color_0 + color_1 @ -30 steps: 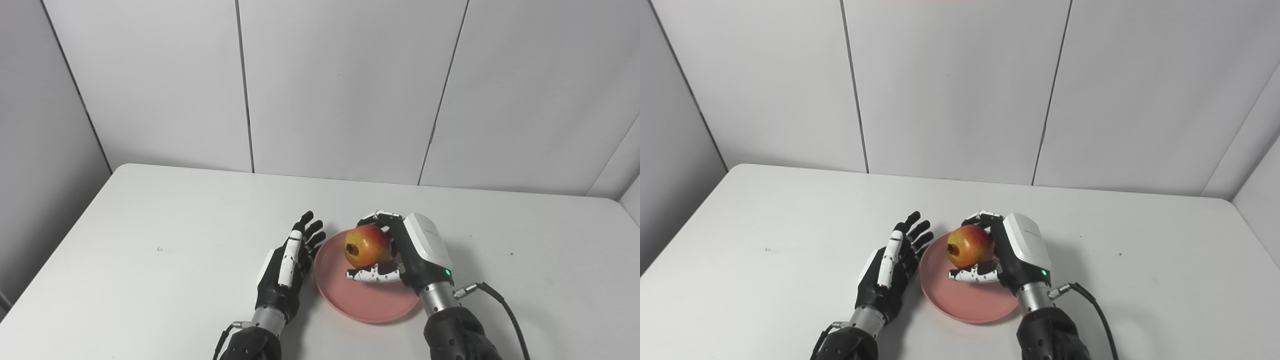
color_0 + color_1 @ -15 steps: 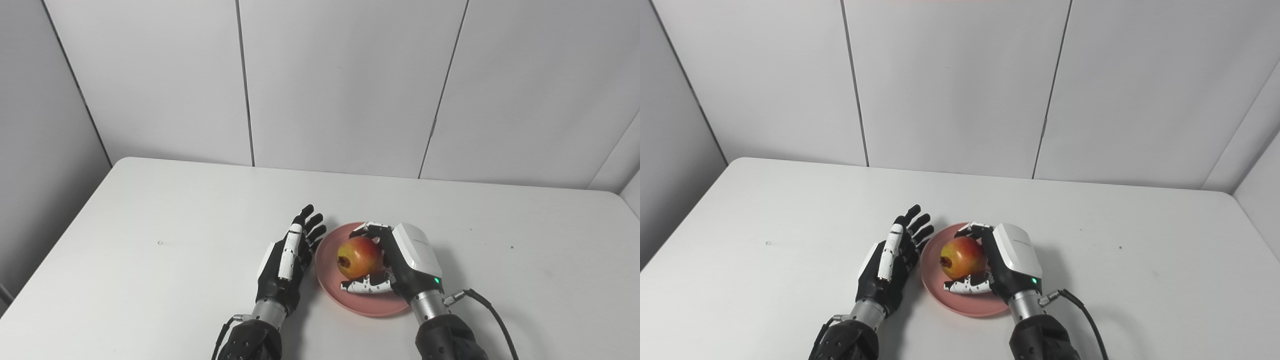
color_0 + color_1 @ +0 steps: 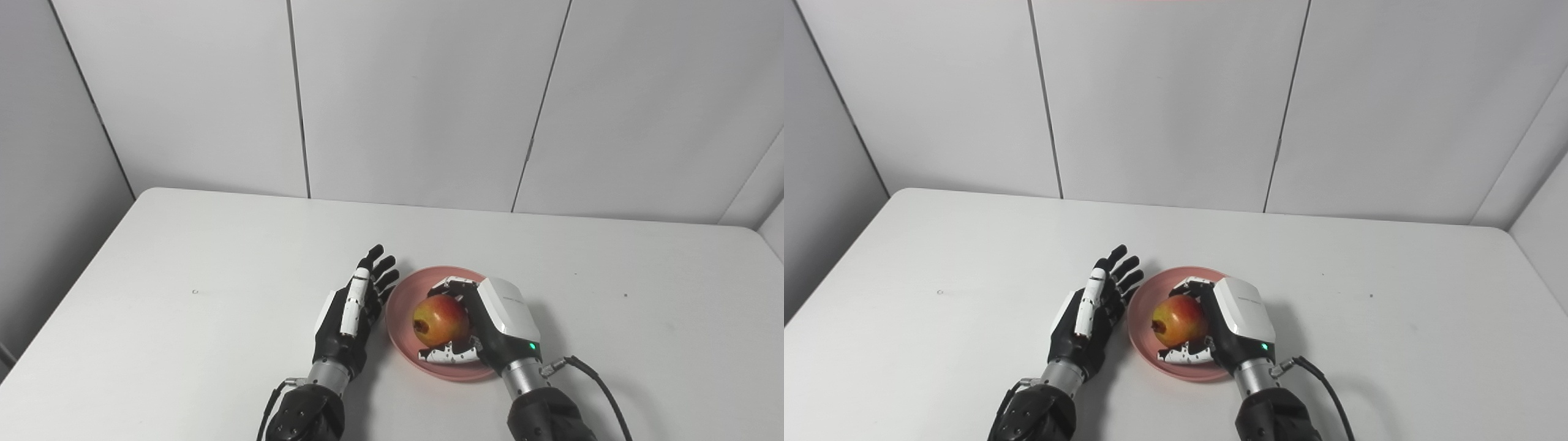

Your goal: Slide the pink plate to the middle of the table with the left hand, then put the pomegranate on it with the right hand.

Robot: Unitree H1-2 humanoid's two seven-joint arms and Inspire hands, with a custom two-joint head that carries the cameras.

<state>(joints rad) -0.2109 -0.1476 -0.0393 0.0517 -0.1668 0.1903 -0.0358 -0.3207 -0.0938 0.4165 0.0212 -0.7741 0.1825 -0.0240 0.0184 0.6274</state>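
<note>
R hand (image 3: 490, 327) clenched round the pomegranate (image 3: 440, 320), fingers over the far side + thumb under the near side. Fruit sits low over the pink plate (image 3: 422, 282), w/in the rim; can't tell if it's touching the plate surface or a hair above. Dark calyx end faces left/front.

L hand (image 3: 349, 315) empty, fingers spread + extended, edge-on just beside the plate's left rim, touching or not, can't tell. Holds nothing.

Plate is abt mid-table (image 3: 184, 257) left-right, toward the near half. Black cable (image 3: 597, 383) trails off the R wrist.

Progress, judged: step 1 (plate slide w/ L hand) looks done, plate central. Step 2 nearly done: fruit at the plate but grip not let go. Left: seat it, open fingers, pull R hand clear w/o rolling the fruit off. Round fruit, shallow plate, so roll risk on release.
</note>
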